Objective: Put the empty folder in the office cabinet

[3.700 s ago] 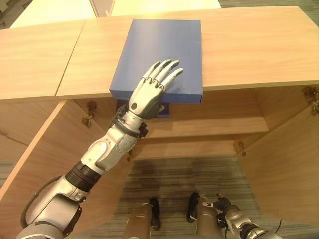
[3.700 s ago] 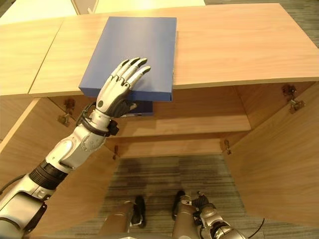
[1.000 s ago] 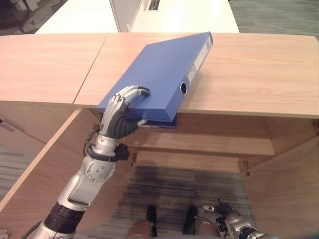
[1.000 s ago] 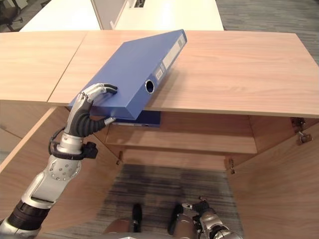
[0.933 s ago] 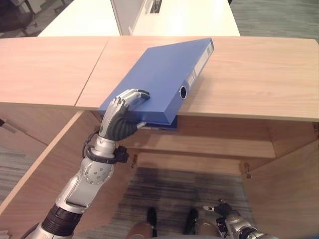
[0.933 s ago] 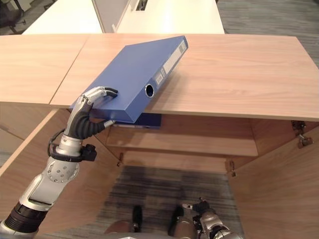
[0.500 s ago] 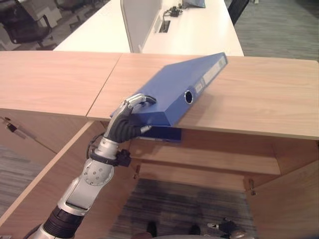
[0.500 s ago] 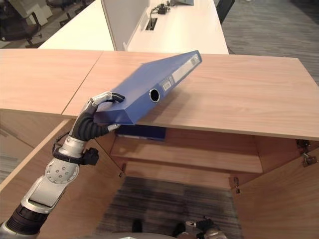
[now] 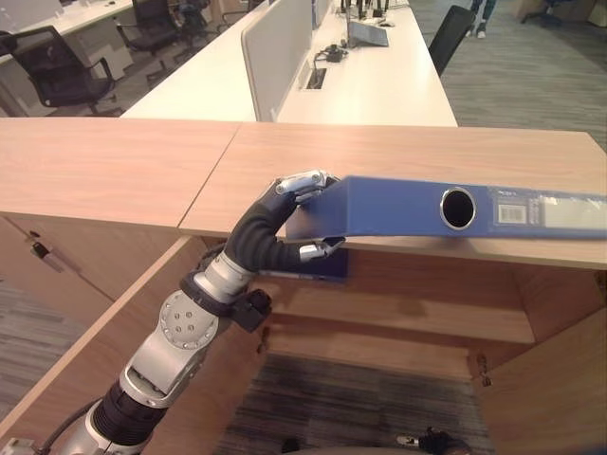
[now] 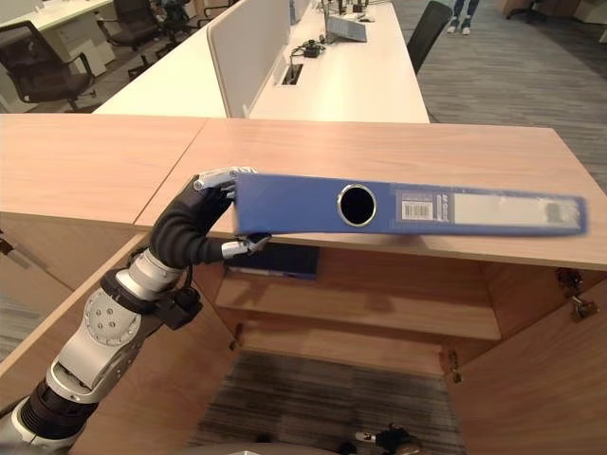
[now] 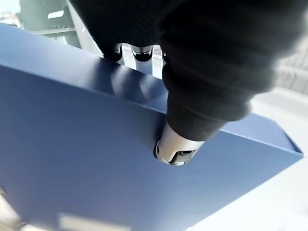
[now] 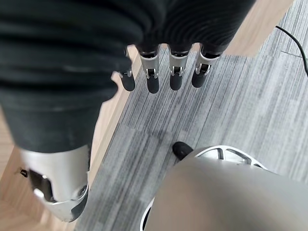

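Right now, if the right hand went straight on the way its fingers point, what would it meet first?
The right hand hangs open, holding nothing, fingers pointing down at the grey striped carpet. The way looks free down to that floor, though depth is hard to judge.

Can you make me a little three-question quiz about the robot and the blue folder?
1. True or false: the left robot hand is curled round one end of the blue folder.
2. What faces us on the folder? A) its spine with a round hole B) its open pages C) a zip
3. Fill in: the cabinet below the wooden top has its doors ____.

Key: 1 true; 2 A; 3 open. The right robot hand hangs relaxed, holding nothing.
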`<state>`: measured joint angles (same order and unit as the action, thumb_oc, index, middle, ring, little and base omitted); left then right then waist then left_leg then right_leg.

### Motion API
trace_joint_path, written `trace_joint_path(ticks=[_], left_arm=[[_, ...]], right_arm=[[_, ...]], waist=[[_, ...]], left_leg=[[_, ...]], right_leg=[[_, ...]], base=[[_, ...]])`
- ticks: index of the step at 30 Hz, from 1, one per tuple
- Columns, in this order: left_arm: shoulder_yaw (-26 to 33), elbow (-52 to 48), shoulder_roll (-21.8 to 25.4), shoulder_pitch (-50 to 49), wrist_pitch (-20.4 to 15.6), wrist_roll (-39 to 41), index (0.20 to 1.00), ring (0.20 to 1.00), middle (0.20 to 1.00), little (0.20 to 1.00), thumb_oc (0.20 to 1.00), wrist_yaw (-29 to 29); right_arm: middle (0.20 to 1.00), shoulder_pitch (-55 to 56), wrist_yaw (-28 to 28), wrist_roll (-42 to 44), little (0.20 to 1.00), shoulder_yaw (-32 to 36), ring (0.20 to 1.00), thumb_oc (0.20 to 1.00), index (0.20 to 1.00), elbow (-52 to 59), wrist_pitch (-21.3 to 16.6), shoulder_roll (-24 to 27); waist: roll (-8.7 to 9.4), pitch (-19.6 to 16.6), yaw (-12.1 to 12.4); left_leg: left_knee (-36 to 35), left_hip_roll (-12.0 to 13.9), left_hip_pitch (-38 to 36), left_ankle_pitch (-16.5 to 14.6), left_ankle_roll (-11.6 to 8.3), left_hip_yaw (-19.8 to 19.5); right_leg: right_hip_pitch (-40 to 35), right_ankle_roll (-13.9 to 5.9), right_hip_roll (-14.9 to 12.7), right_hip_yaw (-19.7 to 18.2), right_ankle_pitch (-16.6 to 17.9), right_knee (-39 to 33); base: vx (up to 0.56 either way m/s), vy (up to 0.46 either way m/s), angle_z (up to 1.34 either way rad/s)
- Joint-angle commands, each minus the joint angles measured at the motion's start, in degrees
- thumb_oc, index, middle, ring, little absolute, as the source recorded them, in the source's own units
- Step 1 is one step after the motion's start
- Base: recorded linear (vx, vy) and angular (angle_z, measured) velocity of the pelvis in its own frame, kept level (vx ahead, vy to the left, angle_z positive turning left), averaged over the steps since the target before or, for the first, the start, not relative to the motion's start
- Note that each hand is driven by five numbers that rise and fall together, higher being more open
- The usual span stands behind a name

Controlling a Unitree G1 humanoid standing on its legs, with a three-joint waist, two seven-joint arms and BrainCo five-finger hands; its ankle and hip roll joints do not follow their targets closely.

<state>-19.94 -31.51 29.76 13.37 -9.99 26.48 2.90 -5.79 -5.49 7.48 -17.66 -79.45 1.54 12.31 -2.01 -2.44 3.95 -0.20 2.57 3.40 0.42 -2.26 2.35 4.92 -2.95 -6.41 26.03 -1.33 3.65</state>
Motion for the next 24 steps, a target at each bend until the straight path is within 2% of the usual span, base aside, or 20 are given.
trace_joint_path(ticks=[1, 12, 16, 18, 20, 22, 24], left_arm=[[2.1, -3.4, 0.1, 2.6, -2.2, 7.1, 0.200, 0.200, 0.200, 0.200, 0.200, -0.2], [1.9, -2.5, -2.9, -0.7, -2.2, 11.9, 0.200, 0.200, 0.200, 0.200, 0.200, -0.1], [-0.2, -2.9, -2.6, 1.5, 0.0, 15.8, 0.200, 0.200, 0.200, 0.200, 0.200, 0.9], [-2.7, -2.7, -2.7, 2.8, 1.6, 21.7, 0.200, 0.200, 0.200, 0.200, 0.200, 2.3], [-7.6, -0.2, -3.4, 4.4, 4.2, 30.2, 0.200, 0.200, 0.200, 0.200, 0.200, 3.7], [-10.0, 1.4, -2.5, 3.3, 6.0, 34.0, 0.200, 0.200, 0.200, 0.200, 0.200, 4.4], [-10.1, 1.8, -2.0, 2.4, 6.4, 34.1, 0.200, 0.200, 0.200, 0.200, 0.200, 4.5]], right_arm=[[1.000, -2.1, 1.3, -1.1, 1.000, -0.6, 1.000, 1.000, 1.000, -1.5, 0.3, -2.1], [1.000, -1.4, 1.4, -3.1, 1.000, -0.6, 1.000, 1.000, 1.000, -1.0, -0.4, -1.0], [1.000, -0.3, 2.0, -2.3, 1.000, -0.7, 1.000, 1.000, 1.000, -0.8, -0.9, -2.2], [1.000, 0.2, 2.2, -3.2, 1.000, -1.8, 1.000, 1.000, 1.000, -0.4, -0.7, -3.2], [1.000, 0.5, 2.8, -4.2, 1.000, -3.4, 1.000, 1.000, 1.000, -0.2, -0.4, -3.9], [1.000, 0.9, 2.8, -4.9, 1.000, -4.1, 1.000, 1.000, 1.000, -0.4, -0.2, -4.4], [1.000, 1.0, 2.8, -4.9, 1.000, -4.2, 1.000, 1.000, 1.000, -0.4, -0.3, -4.5]], waist=[[4.78, -0.6, 0.6], [5.83, -0.2, 1.0], [5.67, -0.5, 0.5], [5.36, -0.8, -0.2], [4.97, -1.0, -1.1], [4.68, -0.8, -1.5], [4.64, -0.8, -1.5]], left_leg=[[-4.8, -2.4, 1.4, 1.3, 0.80, 1.2], [-4.8, -2.5, 0.9, 1.2, 0.68, 1.3], [-4.8, -2.6, 0.8, 1.1, 0.88, 1.4], [-4.8, -2.5, 0.6, 1.0, 1.01, 1.8], [-4.8, -2.6, 0.3, 0.8, 1.19, 2.2], [-4.8, -2.6, 0.2, 0.9, 1.32, 2.3], [-4.8, -2.6, 0.2, 0.9, 1.34, 2.3]], right_leg=[[-3.5, -4.07, -0.8, -1.5, 3.1, -8.2], [-4.1, -3.71, -0.2, -1.7, 2.9, -8.3], [-4.0, -3.72, -0.1, -2.1, 2.9, -8.2], [-4.0, -3.73, -0.1, -2.4, 3.0, -8.2], [-4.1, -3.72, 0.1, -3.0, 3.0, -8.2], [-4.1, -3.65, 0.1, -3.3, 3.0, -8.1], [-4.0, -3.65, 0.2, -3.3, 3.0, -8.0]], base=[[0.00, 0.000, 0.00], [0.00, 0.000, 0.00], [0.00, 0.000, 0.00], [-0.01, 0.006, -0.02], [-0.01, 0.009, -0.08], [-0.02, 0.004, -0.14], [-0.01, 0.005, -0.09]])
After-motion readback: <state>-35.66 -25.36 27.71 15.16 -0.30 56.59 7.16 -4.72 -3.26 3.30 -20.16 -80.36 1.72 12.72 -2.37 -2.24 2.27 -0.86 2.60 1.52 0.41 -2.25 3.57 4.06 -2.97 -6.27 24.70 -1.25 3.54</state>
